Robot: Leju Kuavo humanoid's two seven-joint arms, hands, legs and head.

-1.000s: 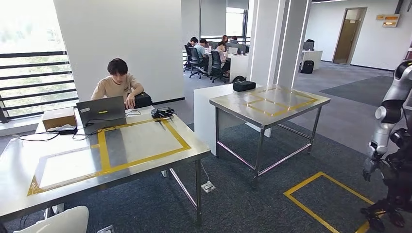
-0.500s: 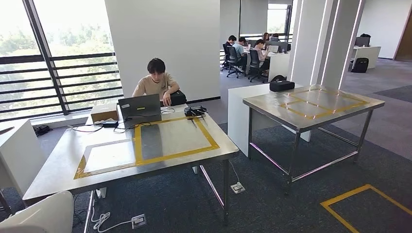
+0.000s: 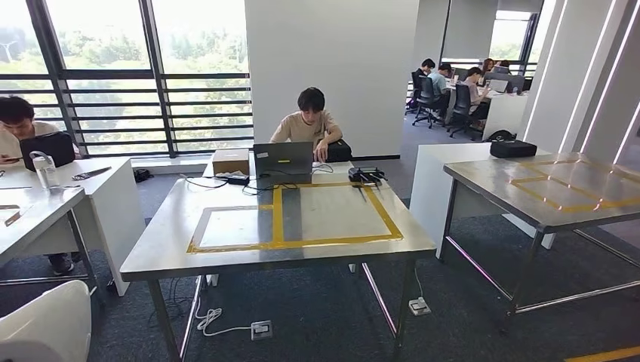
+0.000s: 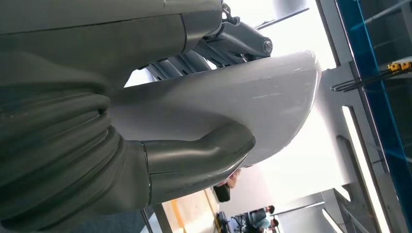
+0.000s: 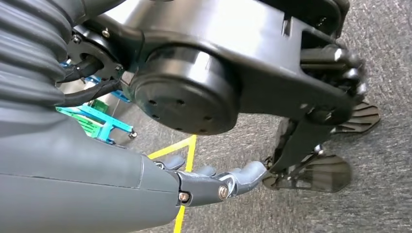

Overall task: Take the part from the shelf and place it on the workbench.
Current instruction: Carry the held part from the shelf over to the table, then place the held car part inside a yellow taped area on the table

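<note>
Ahead in the head view, steel workbench point(image 3: 226, 253) taped in yellow, person point(image 3: 306, 121) behind laptop point(image 3: 283, 159). White curved part point(image 4: 233, 104) clasped in left hand point(image 4: 160, 126), thumb underneath. Right hand point(image 5: 214, 187) hanging over carpet, fingers loosely extended, holding nothing.

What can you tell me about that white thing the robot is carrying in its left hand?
The white part is a smooth, glossy, curved shell, plastic by the look of it, with a rounded outer edge. The left hand grips it: the thick grey thumb presses one face, the darker fingers wrap the other. Its full shape is hidden behind the hand.
</note>
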